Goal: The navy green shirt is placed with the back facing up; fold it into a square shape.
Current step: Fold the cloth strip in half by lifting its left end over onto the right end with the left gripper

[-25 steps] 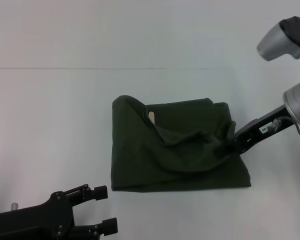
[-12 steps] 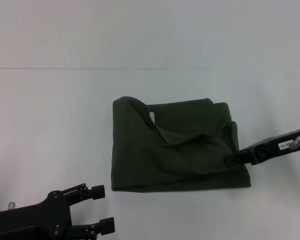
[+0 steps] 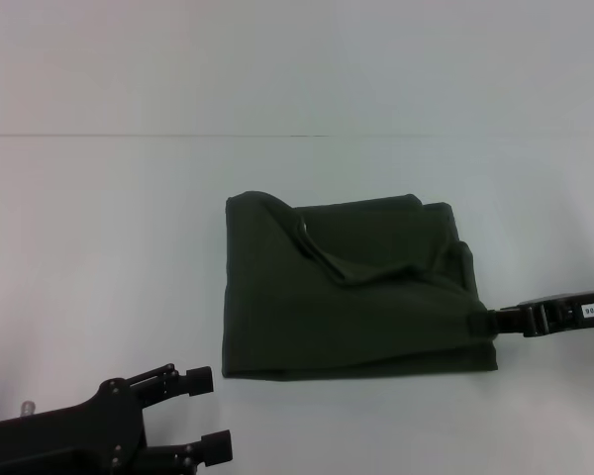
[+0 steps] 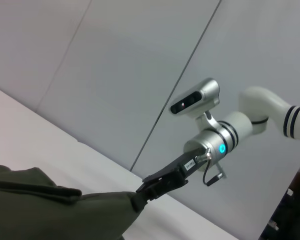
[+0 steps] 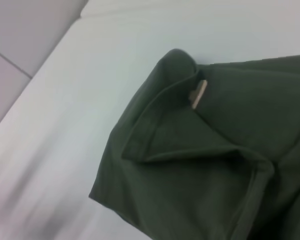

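Shirt: the shirt (image 3: 351, 292) lies folded into a rough rectangle in the middle of the white tabletop (image 3: 99, 247), plain side up, with a diagonal flap creased across its upper part.
Left pincer: the left pincer (image 3: 193, 411) sits low at the near left, apart from the shirt, fingers spread, holding nothing.
Right pincer: the right pincer (image 3: 483, 320) reaches in slanting down from the right; its tip meets the shirt's right edge, but whether it grips the cloth I cannot tell.
Left wrist view: shows the right pincer (image 4: 142, 191) from the side, its dark tip against the cloth's edge (image 4: 65, 212).
Right wrist view: shows a small pale tag (image 5: 198, 94) at the folded corner of the shirt (image 5: 200, 165), barely visible from the head.
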`<action>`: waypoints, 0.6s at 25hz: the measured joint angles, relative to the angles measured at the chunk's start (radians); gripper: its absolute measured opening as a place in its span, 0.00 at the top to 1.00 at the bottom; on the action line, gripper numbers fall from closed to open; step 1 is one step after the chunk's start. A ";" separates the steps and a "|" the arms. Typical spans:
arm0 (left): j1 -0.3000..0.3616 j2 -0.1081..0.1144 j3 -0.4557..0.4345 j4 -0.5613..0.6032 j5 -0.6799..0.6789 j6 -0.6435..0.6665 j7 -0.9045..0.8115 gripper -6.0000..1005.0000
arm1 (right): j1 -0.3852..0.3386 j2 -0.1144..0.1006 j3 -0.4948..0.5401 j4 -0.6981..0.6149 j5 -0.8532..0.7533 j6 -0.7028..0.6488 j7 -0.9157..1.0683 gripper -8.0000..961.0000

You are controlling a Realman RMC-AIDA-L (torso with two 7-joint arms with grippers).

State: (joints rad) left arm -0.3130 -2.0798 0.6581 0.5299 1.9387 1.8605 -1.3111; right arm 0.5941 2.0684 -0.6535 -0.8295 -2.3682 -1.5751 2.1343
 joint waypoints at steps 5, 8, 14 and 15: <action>0.000 -0.002 0.000 -0.002 0.004 0.001 0.000 0.06 | -0.013 -0.007 0.038 0.065 0.002 0.019 -0.040 0.98; 0.000 -0.002 0.000 -0.002 0.006 0.001 0.000 0.06 | -0.014 -0.007 0.061 0.099 0.002 0.026 -0.065 0.98; 0.000 -0.002 0.005 -0.002 0.006 0.000 -0.001 0.06 | -0.020 -0.009 0.076 0.117 0.001 0.026 -0.075 0.98; 0.000 -0.002 0.005 -0.002 0.006 0.000 -0.001 0.06 | -0.024 -0.012 0.078 0.117 0.002 0.024 -0.080 0.98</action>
State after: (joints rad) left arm -0.3133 -2.0815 0.6634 0.5277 1.9449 1.8605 -1.3116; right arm 0.5696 2.0565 -0.5755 -0.7126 -2.3667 -1.5506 2.0542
